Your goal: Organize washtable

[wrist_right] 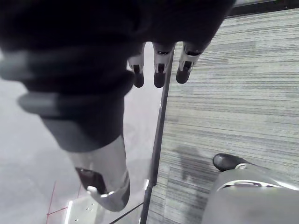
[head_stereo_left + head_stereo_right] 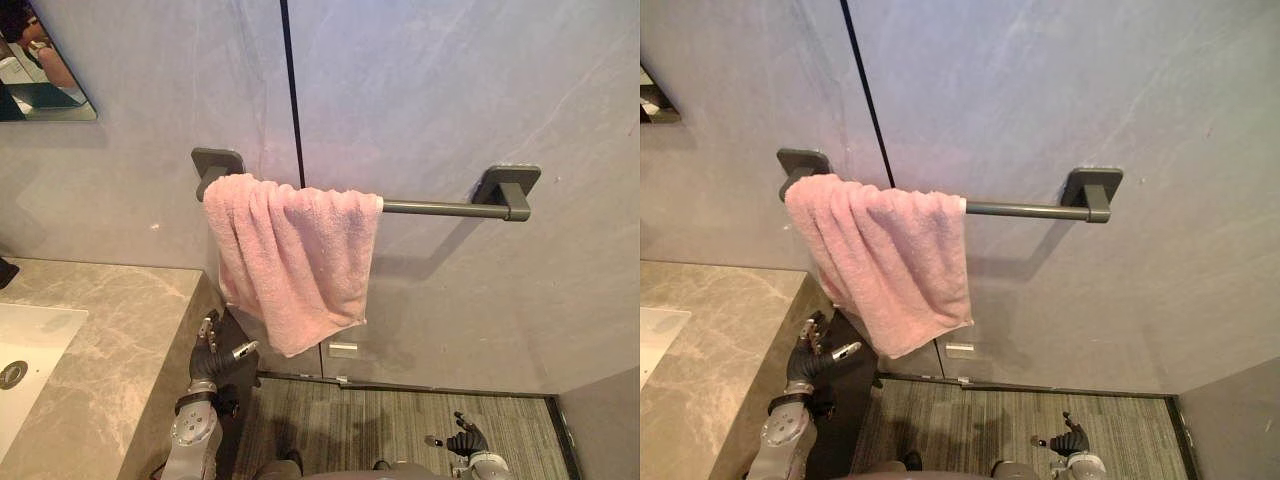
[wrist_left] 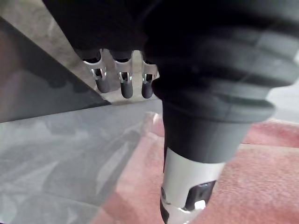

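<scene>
A pink terry towel (image 2: pixel 295 255) drapes the grey metal wall bar (image 2: pixel 440 208); the left hand (image 2: pixel 212 352) is beneath it, fingers relaxed. The right hand (image 2: pixel 466 440) is low, fingers straight.

Pink fluffy terry cloth towel (image 2: pixel 295 255), centre: soft looped pile, matt. Dark grey metal towel rail (image 2: pixel 440 208), centre right: smooth, satin-matt. Pale grey stone-look wall panels (image 2: pixel 450 90): smooth, faint veining, low sheen. Beige-grey veined stone countertop (image 2: pixel 120 320), lower left: polished, slight gloss. White basin (image 2: pixel 35 335), left edge: glossy, looks ceramic. Grey striped floor (image 2: pixel 400 420), bottom: matt, finely lined. Left hand (image 2: pixel 207 357), lower left: shiny silver metal fingers, dark matt ribbed cover.
</scene>
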Robot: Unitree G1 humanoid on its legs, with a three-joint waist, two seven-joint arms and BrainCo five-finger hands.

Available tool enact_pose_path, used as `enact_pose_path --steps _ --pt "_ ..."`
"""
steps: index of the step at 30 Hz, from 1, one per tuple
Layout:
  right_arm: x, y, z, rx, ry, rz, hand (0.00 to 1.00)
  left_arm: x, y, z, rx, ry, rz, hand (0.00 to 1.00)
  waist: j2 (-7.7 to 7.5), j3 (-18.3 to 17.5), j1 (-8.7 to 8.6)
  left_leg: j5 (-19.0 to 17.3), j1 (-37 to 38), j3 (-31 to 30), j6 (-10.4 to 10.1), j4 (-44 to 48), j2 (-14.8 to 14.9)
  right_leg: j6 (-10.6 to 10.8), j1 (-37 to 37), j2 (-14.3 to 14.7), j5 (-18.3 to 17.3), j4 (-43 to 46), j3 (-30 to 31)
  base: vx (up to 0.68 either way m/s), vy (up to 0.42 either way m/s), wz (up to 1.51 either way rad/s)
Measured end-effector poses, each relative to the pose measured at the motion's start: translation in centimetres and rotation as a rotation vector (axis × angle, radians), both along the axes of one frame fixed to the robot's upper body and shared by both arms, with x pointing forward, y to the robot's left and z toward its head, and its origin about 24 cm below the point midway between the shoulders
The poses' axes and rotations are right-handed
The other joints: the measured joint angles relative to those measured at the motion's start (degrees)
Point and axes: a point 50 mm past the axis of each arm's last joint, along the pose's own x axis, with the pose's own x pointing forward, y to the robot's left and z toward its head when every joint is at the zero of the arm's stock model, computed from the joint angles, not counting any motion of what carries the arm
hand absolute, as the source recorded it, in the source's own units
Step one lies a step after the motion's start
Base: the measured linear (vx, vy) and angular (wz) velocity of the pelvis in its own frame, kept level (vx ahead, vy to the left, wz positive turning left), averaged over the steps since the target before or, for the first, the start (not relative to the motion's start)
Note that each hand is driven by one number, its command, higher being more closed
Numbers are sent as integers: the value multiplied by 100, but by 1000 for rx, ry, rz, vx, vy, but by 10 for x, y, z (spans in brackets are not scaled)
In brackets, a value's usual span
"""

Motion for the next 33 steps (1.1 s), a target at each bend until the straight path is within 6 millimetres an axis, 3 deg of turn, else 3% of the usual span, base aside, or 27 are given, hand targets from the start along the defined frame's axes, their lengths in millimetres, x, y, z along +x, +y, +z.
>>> enact_pose_path --steps 9,26,27,33 --pt "5 -7 3 -25 1 51 0 20 12 38 53 -166 -56 0 30 -67 -13 -17 -26 -190 25 -49 -27 -20 38 17 17 -85 26 64 -11 0" --pt "8 -14 5 -46 11 93 0 24 7 42 107 -160 -189 0 82 -215 -74 48 -94 -140 106 -195 -100 43 27 13 384 -604 206 -32 13 -4" --pt "8 -14 5 -46 11 93 0 24 6 41 108 -158 -196 100 83 -232 -54 50 -94 -138 110 -204 -102 39 32 14 396 -628 206 38 6 -1" --pt "19 -12 8 -47 -15 103 0 25 -5 38 123 -139 -284 100 58 -261 -108 53 -42 -121 114 -236 -106 16 127 28 463 -750 220 0 1 -1"
